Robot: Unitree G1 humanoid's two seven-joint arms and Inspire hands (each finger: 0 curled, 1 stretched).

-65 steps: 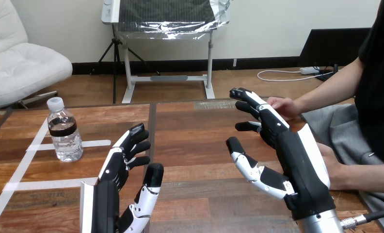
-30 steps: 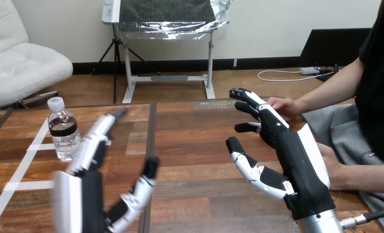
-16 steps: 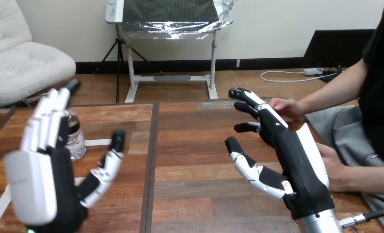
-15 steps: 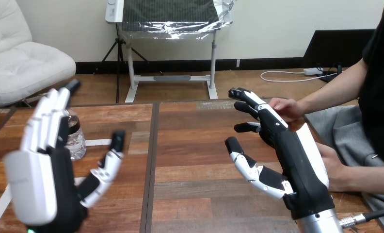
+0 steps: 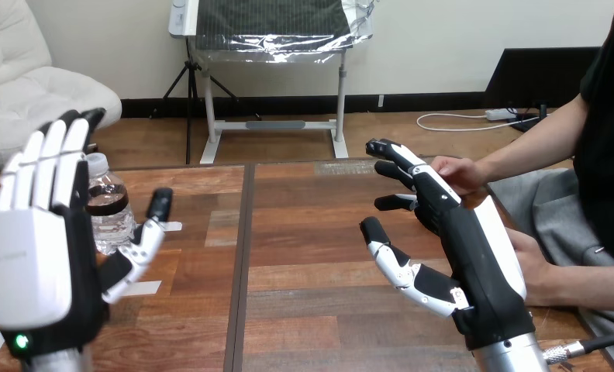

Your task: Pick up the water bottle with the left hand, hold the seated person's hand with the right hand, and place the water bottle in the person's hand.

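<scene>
Water bottle [image 5: 112, 221], clear plastic, white cap, dark band round its upper body: upright on the left part of the brown wooden plank table [image 5: 304, 256], close to short strips of white tape [image 5: 143, 287].

Left hand [image 5: 32, 271]: raised at the view's left, white back shell toward the camera. Fingers [image 5: 52, 167] straight, side by side, pointing up; thumb spread out to the right. Nothing in its grasp. The bottle shows in the gap between fingers and thumb, its left side hidden behind the hand. Contact between hand and bottle cannot be told.

Centre: bare boards with a dark seam running front to back.

Right hand [image 5: 474, 263]: held over the table's right part, edge-on, palm facing left. Fingers spread and loosely extended toward the far edge, thumb apart below them, holding nothing.

Person's far hand [image 5: 455, 172]: resting at the table's far right edge, just beside the right hand's fingertips. Whether they touch cannot be told; no robot finger is curled round it.

Person's near hand [image 5: 533, 267]: at the right table edge, partly hidden behind the right hand's back shell.
</scene>
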